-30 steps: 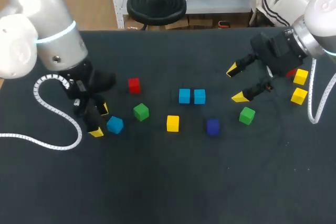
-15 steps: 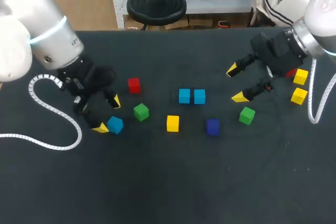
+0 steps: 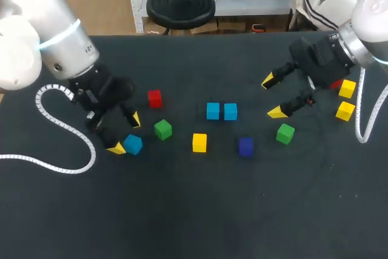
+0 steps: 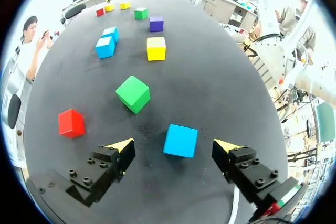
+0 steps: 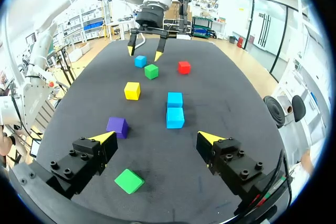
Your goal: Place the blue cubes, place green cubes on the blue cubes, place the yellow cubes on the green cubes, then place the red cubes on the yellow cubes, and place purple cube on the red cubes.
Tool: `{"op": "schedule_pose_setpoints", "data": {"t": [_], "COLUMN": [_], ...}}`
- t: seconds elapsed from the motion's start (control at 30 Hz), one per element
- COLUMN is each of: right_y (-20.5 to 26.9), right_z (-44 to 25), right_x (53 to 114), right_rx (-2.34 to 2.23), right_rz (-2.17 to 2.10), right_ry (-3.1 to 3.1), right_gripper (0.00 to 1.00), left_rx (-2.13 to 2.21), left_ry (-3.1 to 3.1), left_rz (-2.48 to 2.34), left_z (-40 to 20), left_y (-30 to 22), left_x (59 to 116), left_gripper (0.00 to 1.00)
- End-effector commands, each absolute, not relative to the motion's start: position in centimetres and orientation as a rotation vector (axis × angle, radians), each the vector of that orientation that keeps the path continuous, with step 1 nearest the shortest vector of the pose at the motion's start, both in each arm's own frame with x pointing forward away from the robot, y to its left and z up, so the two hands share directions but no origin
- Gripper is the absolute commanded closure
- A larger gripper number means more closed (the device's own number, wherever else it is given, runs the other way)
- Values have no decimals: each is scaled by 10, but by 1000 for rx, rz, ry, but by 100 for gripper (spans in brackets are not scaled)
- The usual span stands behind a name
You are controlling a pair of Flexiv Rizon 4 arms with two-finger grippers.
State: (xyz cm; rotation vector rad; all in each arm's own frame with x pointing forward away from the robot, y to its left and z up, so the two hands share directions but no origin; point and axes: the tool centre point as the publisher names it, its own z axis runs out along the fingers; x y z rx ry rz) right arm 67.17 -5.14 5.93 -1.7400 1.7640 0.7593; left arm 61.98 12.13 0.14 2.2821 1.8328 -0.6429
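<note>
No legible text or labels.

Head cam looks down on my counter [image 3: 194, 210] from behind; wrist cams low, facing each other across it.

You're looking at a matt black table [image 3: 194, 210] with a faint pale speckle. The blue cube [image 4: 180, 140] has smooth, evenly coloured faces with little shine. The left gripper [image 4: 174, 145] is matt black with visible screw heads, and the left arm [image 3: 60, 40] has a smooth, satin grey shell.
</note>
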Motion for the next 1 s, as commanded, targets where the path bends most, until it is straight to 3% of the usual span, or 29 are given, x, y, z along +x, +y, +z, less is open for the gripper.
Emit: {"op": "schedule_pose_setpoints", "data": {"t": [0.03,0.07,0.13,0.17,0.2,1.0], "right_y": [-52,-52,-52,-52,-52,-52], "right_z": [59,59,59,59,59,59], "right_x": [672,672,672,672,672,672], "right_rx": [-1740,-1740,-1740,-1740,-1740,-1740], "right_rz": [761,761,761,761,761,761], "right_ry": [1762,1762,1762,1762,1762,1762], "right_gripper": [0,0,0,0,0,0], "left_rx": [2306,2313,2319,2322,2323,2284], "left_ry": [1845,1848,1849,1850,1850,1873], "left_rz": [-632,-623,-613,-606,-606,-480], "left_z": [-3,-5,-7,-9,-10,36], "left_y": [116,115,115,115,115,97], "left_x": [624,623,623,623,623,647], "left_gripper": [28,51,71,93,100,100]}}
